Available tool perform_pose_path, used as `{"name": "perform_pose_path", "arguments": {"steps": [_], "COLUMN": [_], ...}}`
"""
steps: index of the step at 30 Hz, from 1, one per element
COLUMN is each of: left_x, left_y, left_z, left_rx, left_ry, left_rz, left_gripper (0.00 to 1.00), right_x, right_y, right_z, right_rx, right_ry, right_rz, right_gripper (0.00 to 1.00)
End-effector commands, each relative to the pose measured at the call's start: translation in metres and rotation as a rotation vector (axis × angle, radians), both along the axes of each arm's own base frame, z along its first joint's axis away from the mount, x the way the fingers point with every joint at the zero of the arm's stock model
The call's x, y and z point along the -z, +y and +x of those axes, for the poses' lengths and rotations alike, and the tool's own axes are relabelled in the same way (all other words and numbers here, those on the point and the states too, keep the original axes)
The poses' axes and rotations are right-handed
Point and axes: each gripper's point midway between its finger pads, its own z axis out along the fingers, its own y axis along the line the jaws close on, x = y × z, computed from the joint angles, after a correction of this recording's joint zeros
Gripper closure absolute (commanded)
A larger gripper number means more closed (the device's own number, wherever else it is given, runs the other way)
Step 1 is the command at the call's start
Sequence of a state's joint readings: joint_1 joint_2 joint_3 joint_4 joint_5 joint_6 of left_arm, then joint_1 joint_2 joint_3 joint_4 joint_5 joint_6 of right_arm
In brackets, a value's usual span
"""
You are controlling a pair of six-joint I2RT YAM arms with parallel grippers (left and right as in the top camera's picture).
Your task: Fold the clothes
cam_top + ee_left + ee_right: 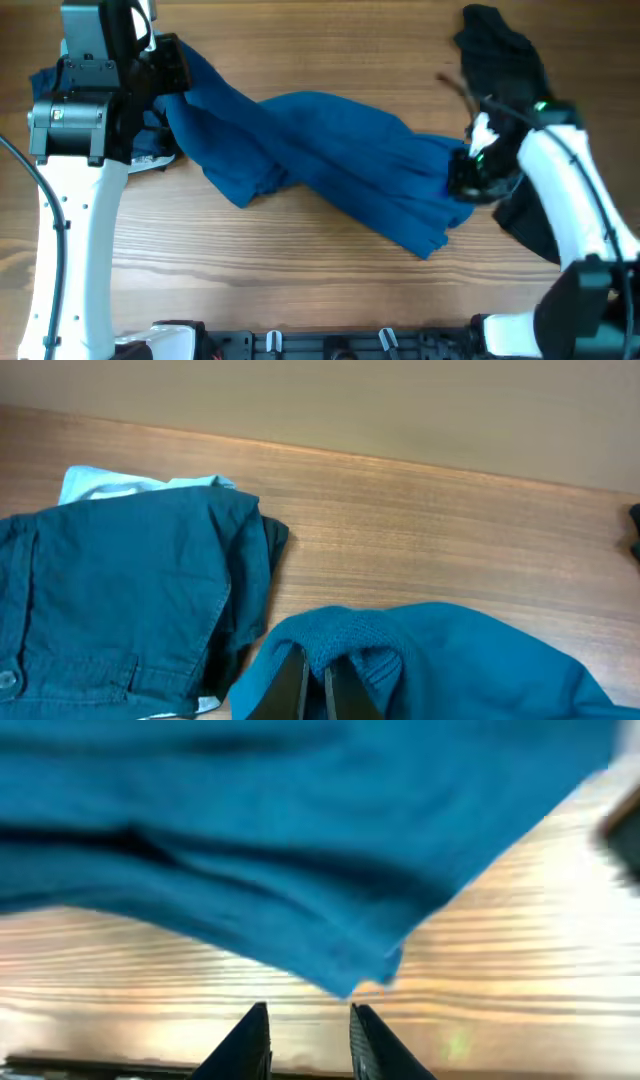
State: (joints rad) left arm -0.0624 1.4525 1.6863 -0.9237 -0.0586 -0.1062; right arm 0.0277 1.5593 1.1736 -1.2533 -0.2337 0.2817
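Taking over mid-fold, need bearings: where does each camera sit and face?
Overhead: above the table, looking straight down; blue shirt between left arm and right arm.
Left wrist: behind the shut left end effector pinching the shirt, facing across the table past a folded dark navy garment.
Right wrist: behind the open right end effector, low over the wood, shirt hem ahead.
Shared: blue shirt, all three.

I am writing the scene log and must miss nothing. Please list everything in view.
blue shirt: one, medium blue, crumpled across the table's middle
navy garment: one, dark navy, far left beside the left arm
black garment: one, black, far right
pale cloth: one, whitish, showing from under the navy garment
table: one, light wood, beneath everything
left gripper: one, black, shut on the blue shirt's left end
right gripper: one, black, open at the shirt's right edge
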Motion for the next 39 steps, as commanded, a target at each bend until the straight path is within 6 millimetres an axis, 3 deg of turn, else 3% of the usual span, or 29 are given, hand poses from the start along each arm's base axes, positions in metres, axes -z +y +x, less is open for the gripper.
{"name": "perform_pose_path", "arguments": {"steps": [1, 3, 5, 9, 15, 17, 22, 24, 27, 30, 32, 35, 37, 38, 39], "left_x": [-0.010, -0.010, -0.010, -0.010, -0.010, -0.009, -0.007, -0.007, -0.007, -0.008, -0.018, -0.052, -0.085, -0.102, -0.118], "left_y": [0.005, 0.005, 0.005, 0.005, 0.005, 0.005, 0.006, 0.006, 0.006, 0.006, 0.006, 0.015, 0.020, 0.020, 0.021], "left_z": [0.002, 0.002, 0.002, 0.002, 0.002, 0.002, 0.000, 0.000, 0.000, 0.000, -0.001, -0.013, -0.031, -0.042, -0.054], "left_rx": [-0.006, -0.006, -0.008, -0.008, -0.008, -0.008, -0.008, -0.008, -0.008, -0.008, -0.004, -0.047, -0.055, -0.041, -0.033], "left_ry": [-0.027, -0.028, -0.028, -0.028, -0.027, -0.023, -0.013, -0.013, -0.013, -0.015, -0.050, -0.159, -0.262, -0.314, -0.364], "left_rz": [0.022, 0.021, 0.019, 0.019, 0.019, 0.019, 0.020, 0.020, 0.020, 0.022, 0.025, 0.048, 0.072, 0.095, 0.109], "left_gripper": [0.96, 0.96, 0.96, 0.96, 0.96, 0.96, 0.96, 0.96, 0.96, 0.96, 0.96, 0.96, 0.96, 0.96, 0.96], "right_x": [0.003, 0.016, 0.041, 0.080, 0.082, 0.083, 0.108, 0.112, 0.105, 0.071, 0.031, -0.049, -0.122, -0.164, -0.193], "right_y": [0.018, 0.029, 0.036, 0.021, 0.005, 0.006, 0.008, 0.010, 0.012, 0.018, 0.017, 0.003, -0.021, -0.036, -0.047], "right_z": [-0.037, -0.049, -0.060, -0.068, -0.057, -0.050, -0.052, -0.051, -0.039, -0.005, 0.023, 0.069, 0.096, 0.105, 0.109], "right_rx": [0.087, 0.089, 0.094, 0.188, 0.293, 0.300, 0.308, 0.307, 0.296, 0.208, 0.160, 0.121, 0.124, 0.144, 0.153], "right_ry": [-0.041, -0.103, -0.124, -0.104, -0.147, -0.165, -0.079, -0.071, -0.108, -0.201, -0.274, -0.432, -0.580, -0.667, -0.732], "right_rz": [-0.029, -0.012, -0.005, -0.087, -0.180, -0.172, -0.195, -0.190, -0.177, -0.161, -0.152, -0.144, -0.154, -0.165, -0.175], "right_gripper": [0.68, 0.61, 0.54, 0.54, 0.53, 0.49, 0.49, 0.74, 0.96, 0.96, 0.96, 0.96, 0.96, 0.96, 0.96]}}
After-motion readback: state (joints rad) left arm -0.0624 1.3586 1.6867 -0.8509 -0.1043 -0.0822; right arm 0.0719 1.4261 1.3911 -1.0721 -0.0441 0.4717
